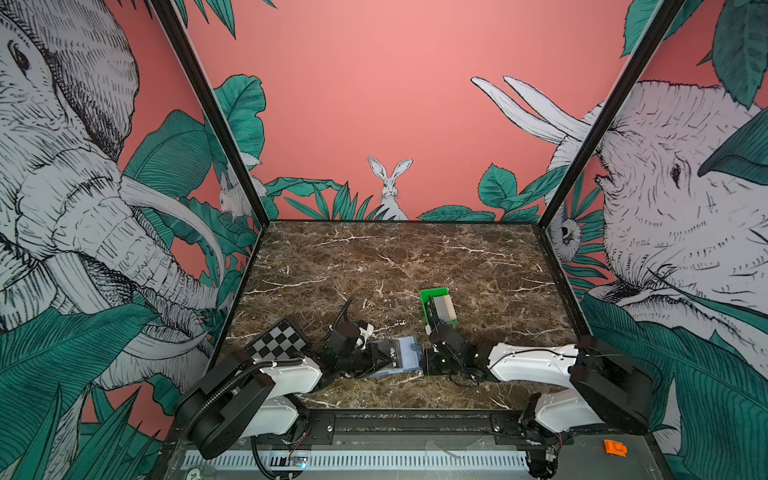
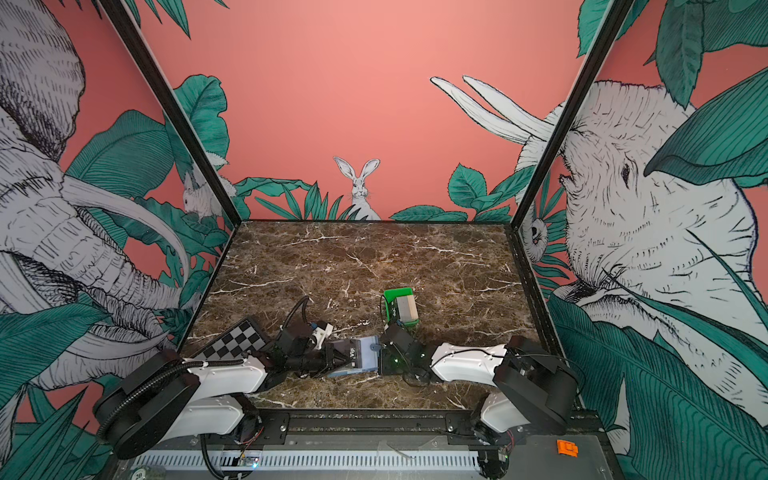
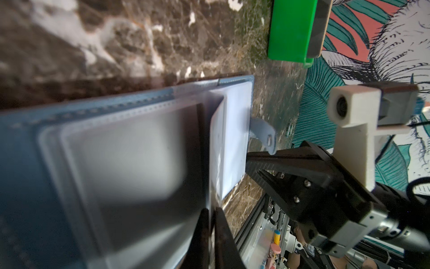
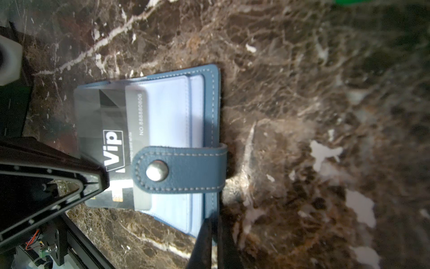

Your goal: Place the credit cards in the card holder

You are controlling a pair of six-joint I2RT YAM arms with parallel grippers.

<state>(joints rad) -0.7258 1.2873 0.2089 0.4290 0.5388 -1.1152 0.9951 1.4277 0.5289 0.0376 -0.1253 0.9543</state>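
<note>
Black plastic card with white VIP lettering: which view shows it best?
Right wrist view: the black VIP card is close and sharp, lettering and number readable. Both top views show it tiny at the left gripper. The left wrist view gives only a blurred dark surface.

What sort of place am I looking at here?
Probably a robot test booth, not a home: two robot arms mounted on a rail at a marble-look tabletop, jungle-print wall panels boxing it in, and a checkerboard like a calibration target.

On the marbled surface point(image 2: 374, 257), the left hand point(image 2: 338, 358) touches a black card point(image 2: 353, 354) lying in the blue card holder point(image 2: 368, 353); the right hand point(image 2: 381, 360) is at its opposite edge.
</note>
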